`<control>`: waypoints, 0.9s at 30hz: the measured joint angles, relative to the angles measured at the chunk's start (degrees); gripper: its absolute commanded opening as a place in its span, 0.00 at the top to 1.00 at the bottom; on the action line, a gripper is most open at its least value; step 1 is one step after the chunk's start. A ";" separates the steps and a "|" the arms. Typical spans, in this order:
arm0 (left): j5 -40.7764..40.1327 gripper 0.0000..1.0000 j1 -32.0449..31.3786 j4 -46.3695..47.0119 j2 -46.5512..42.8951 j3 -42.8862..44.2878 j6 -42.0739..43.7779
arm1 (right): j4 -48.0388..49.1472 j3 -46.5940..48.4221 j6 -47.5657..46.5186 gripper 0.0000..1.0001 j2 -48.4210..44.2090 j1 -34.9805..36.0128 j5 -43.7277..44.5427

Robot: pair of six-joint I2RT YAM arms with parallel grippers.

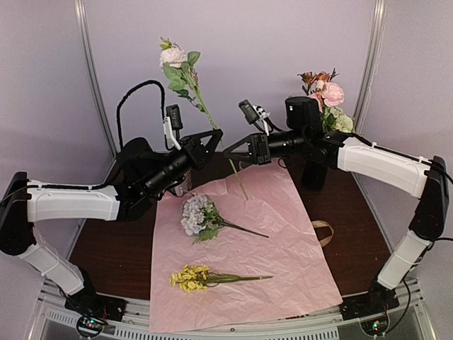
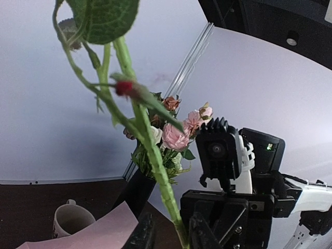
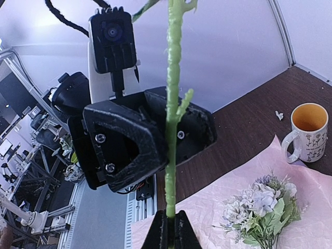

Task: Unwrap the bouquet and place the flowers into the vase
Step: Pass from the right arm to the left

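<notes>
A long green stem point(image 1: 205, 110) with a white-pink bloom point(image 1: 173, 55) is held up in the air, tilted left. My right gripper point(image 1: 228, 152) point(image 3: 170, 228) is shut on its lower part. My left gripper point(image 1: 214, 138) point(image 2: 171, 233) stands around the stem point(image 2: 155, 166) higher up: the stem lies against one finger, with a gap to the other. The black vase point(image 1: 315, 173) point(image 2: 137, 194) at the back right holds several flowers point(image 1: 329, 95). A lilac bloom point(image 1: 197, 212) point(image 3: 259, 205) and a yellow cluster point(image 1: 190, 278) lie on the bouquet's open pink paper point(image 1: 283, 234).
A beige ribbon point(image 1: 323, 232) lies on the dark table right of the paper. A cream patterned mug with an orange inside point(image 3: 308, 132) stands near the paper's far left edge. Pale curtain walls close the back.
</notes>
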 measured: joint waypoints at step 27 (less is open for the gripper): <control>10.05 1.00 -0.09 -9.94 -0.37 -0.28 1.77 | -20.04 12.92 -14.99 0.53 -0.96 -1.18 0.22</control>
